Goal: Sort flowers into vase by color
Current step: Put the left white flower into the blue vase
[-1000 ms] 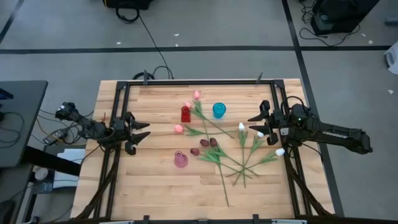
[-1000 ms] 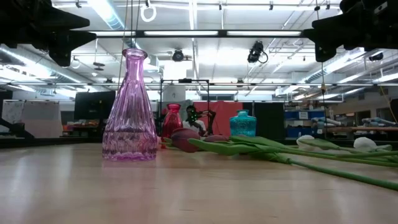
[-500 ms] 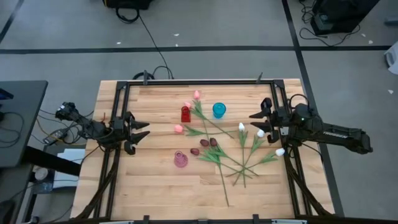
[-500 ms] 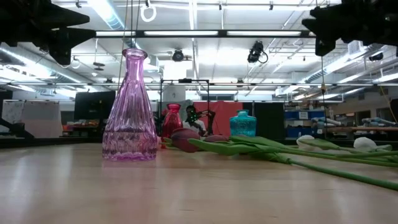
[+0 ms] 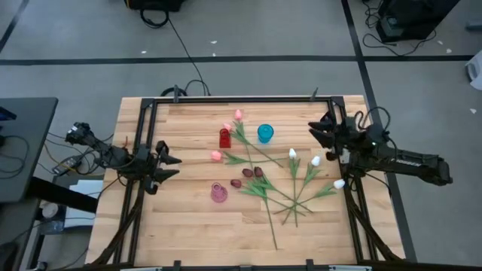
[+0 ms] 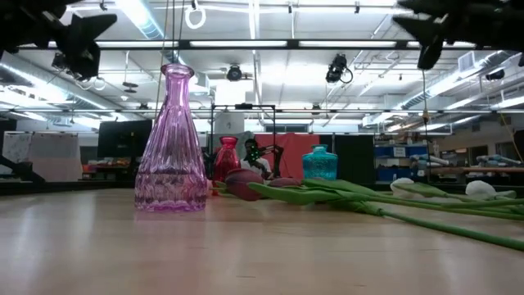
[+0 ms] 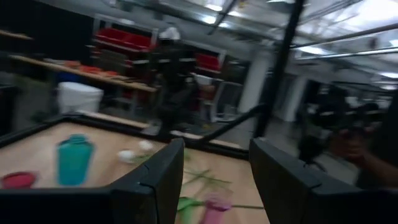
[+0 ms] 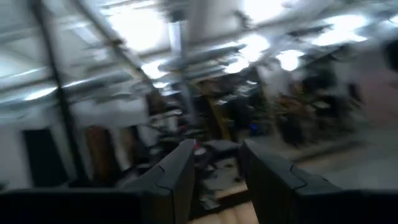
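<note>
Wooden table: flowers lie loose, none in a vase. Left gripper and right gripper hover open, empty. Next: descend onto one stem.

flowers: showing white, pink and maroon heads on green stems
vases: pink, red, teal
desk: showing pale wood grain

Right wrist view wholly motion-blurred; table unreadable. Low view: tall ribbed pink glass vase stands left of small red glass vase; possibly maroon tulip buds overlapping.
</note>
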You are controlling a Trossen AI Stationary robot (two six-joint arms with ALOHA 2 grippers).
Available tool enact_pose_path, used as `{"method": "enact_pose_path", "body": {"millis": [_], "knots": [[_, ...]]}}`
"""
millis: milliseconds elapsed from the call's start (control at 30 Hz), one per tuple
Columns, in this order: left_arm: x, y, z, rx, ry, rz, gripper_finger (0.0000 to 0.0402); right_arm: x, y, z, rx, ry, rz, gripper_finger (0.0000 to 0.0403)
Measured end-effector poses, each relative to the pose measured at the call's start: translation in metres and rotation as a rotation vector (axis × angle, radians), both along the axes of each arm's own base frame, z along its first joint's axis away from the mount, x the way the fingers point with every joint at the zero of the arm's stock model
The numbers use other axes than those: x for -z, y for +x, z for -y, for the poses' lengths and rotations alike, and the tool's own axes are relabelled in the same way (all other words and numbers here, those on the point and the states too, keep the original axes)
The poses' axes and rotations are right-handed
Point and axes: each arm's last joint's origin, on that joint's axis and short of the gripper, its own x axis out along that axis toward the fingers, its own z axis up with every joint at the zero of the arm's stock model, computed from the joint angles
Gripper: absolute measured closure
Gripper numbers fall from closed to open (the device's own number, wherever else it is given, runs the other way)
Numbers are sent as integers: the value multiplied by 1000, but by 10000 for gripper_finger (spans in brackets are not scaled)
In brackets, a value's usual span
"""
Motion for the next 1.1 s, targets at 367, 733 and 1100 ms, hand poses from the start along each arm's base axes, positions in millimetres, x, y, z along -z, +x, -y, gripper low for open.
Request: {"method": "enact_pose_path", "body": {"millis": [367, 733, 1100], "knots": [[10, 24, 13, -46, -43, -100, 213, 25, 64, 13, 263, 504, -1086, 297], [12, 36, 20, -79, -46, -94, 213, 68, 108, -2, 61, 854, -1588, 284], [11, 35, 17, -186, 6, -90, 213, 83, 128, -35, 183, 988, -1726, 189]]}}
